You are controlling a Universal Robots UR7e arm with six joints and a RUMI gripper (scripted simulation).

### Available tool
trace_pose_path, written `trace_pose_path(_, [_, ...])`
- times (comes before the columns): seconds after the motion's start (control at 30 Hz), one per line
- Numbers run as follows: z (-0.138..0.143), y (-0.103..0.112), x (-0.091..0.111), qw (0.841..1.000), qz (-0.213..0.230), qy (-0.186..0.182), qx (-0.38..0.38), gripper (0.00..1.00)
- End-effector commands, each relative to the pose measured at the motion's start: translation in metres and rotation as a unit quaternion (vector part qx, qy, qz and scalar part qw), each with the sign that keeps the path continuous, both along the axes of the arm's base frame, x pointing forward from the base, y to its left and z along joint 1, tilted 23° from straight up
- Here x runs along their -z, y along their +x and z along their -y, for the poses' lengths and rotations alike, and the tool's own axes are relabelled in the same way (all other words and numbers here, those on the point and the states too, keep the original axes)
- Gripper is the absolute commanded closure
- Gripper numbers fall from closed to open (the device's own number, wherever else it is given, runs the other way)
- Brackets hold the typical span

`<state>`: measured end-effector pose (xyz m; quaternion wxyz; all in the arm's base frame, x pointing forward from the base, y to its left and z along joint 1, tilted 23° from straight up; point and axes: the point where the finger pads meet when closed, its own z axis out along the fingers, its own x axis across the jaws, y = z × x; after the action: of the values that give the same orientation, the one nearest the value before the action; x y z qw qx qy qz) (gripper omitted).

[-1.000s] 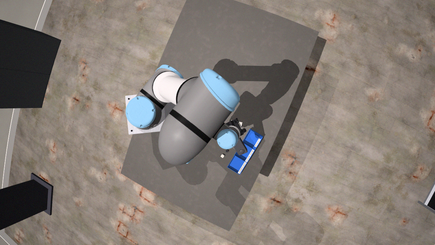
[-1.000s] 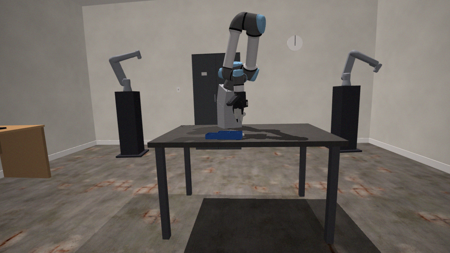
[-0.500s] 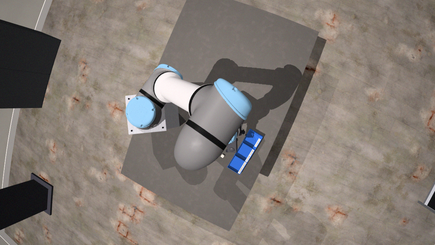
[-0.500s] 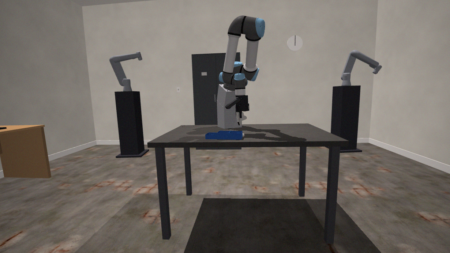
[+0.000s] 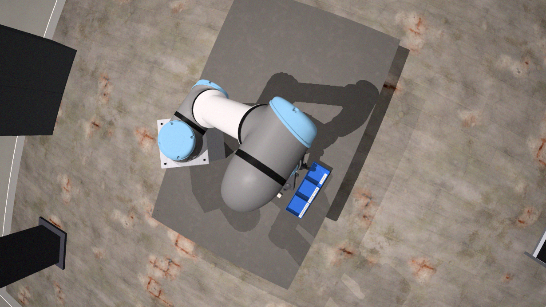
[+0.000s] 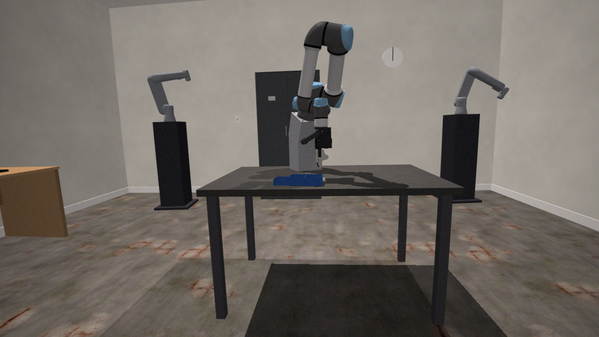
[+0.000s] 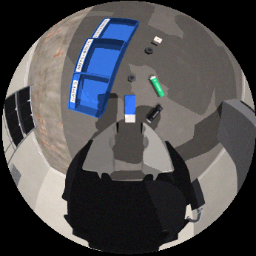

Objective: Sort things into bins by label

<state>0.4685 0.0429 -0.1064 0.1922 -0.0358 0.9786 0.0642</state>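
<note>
Evidently pre-grasp | tool point(image 5: 303, 166) point(image 6: 319, 164) point(image 7: 129, 123) parted, pinching nothing, aimed at eraser's point(image 7: 129, 107) near end, likely to grip its narrow width | 3 bins point(image 5: 302, 197) point(image 6: 298, 180) point(image 7: 118, 72) upright, labels guiding sorting

Compared with a second ago, the blue elbow cap point(image 5: 293, 122) point(image 6: 346, 37) sits nearer the bins point(image 5: 308, 189) point(image 6: 298, 180) point(image 7: 100, 63). The gripper point(image 6: 319, 163) point(image 7: 129, 123) is lower, and the blue wrist cap point(image 5: 294, 170) point(image 6: 320, 102) is now mostly hidden from above.
</note>
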Motion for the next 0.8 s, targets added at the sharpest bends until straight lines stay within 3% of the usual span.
trace_pose_path(0.0, [0.0, 0.0, 0.0, 1.0, 0.0, 0.0, 0.0, 0.77])
trace_pose_path(0.63, [0.0, 0.0, 0.0, 1.0, 0.0, 0.0, 0.0, 0.77])
trace_pose_path(0.77, [-0.002, 0.006, 0.014, 1.0, 0.0, 0.0, 0.0, 0.77])
